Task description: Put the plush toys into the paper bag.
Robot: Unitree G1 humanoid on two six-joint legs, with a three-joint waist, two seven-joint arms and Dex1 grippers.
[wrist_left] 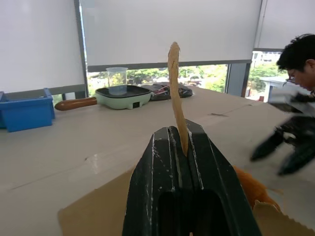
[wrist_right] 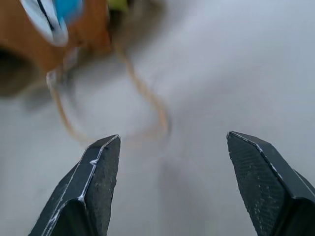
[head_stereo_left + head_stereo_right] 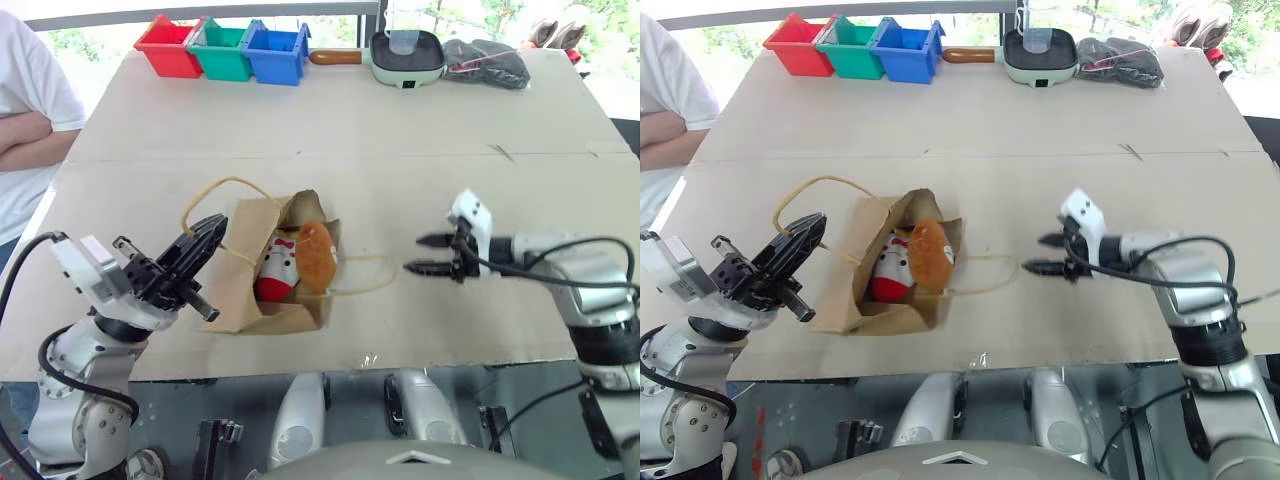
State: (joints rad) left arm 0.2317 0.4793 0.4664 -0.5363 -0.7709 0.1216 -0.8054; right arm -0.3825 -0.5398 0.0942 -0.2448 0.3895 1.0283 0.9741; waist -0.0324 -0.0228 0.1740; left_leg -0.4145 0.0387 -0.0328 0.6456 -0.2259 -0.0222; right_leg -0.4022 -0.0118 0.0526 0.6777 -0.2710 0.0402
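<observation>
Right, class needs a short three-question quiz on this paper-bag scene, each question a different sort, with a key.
1. True or false: both plush toys lie inside the paper bag.
2. What does the left gripper pinch? A) a toy B) a bag handle C) nothing
3. Fill in: the right gripper is ____ and holds nothing.

Key: 1 true; 2 B, the cord sits between its shut fingers; 3 open.

The cardboard-covered table [image 3: 400, 140] carries the paper bag [image 3: 245, 290], three bins [image 3: 222, 48], a pan [image 3: 405, 55].
</observation>
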